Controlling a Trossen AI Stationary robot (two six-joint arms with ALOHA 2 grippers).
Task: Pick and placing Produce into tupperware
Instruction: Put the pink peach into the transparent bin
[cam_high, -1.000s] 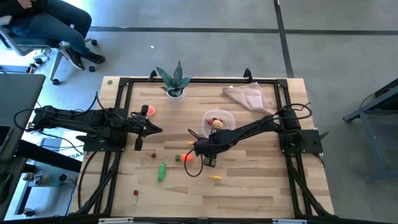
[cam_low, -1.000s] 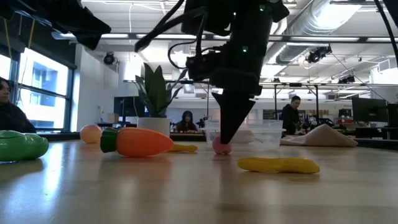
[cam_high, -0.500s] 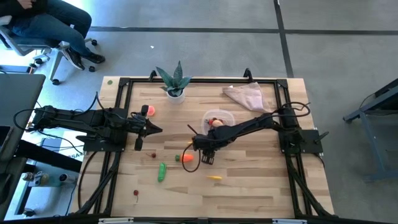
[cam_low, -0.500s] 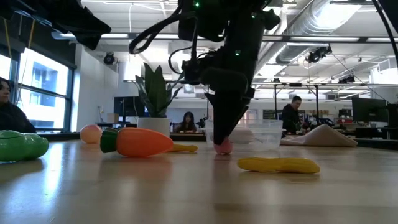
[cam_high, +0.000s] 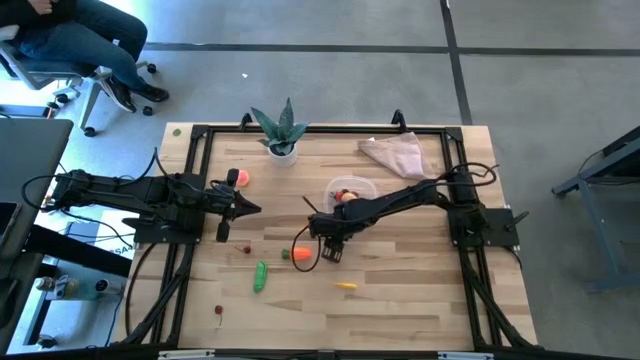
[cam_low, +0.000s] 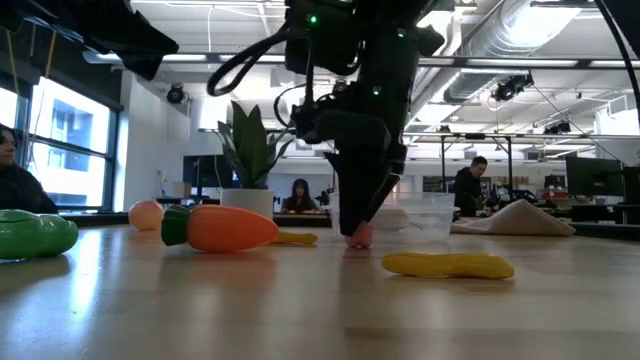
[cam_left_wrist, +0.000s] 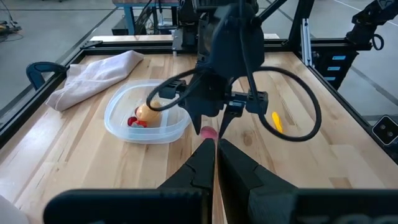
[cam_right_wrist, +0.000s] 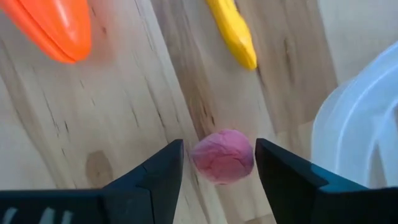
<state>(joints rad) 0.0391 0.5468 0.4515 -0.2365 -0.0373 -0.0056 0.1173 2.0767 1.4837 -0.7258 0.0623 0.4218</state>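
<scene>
Near the middle of the table (cam_high: 400, 290), my right gripper (cam_right_wrist: 219, 163) points down at a small pink ball (cam_right_wrist: 223, 156) lying on the wood, its 2 fingers spread to either side of the ball with a narrow gap on each side, so nothing is pinched. Just beside it stands the clear round container (cam_left_wrist: 147, 113), which holds a beige potato (cam_left_wrist: 148, 112) and a small red berry (cam_left_wrist: 132, 121). An orange carrot (cam_low: 222, 228) lies close by on the side away from the container, with a yellow piece (cam_right_wrist: 232, 31) between them in the wrist view. Another yellow piece (cam_low: 447, 264) lies toward the near edge, and a green cucumber (cam_high: 260, 276) toward the left. My left gripper (cam_left_wrist: 214, 152) waits at the left side of the table with its 2 fingers pressed together, empty. A peach (cam_high: 242, 179) sits near it. A potted plant (cam_high: 281, 129) and a folded cloth (cam_high: 397, 154) occupy the far edge.
</scene>
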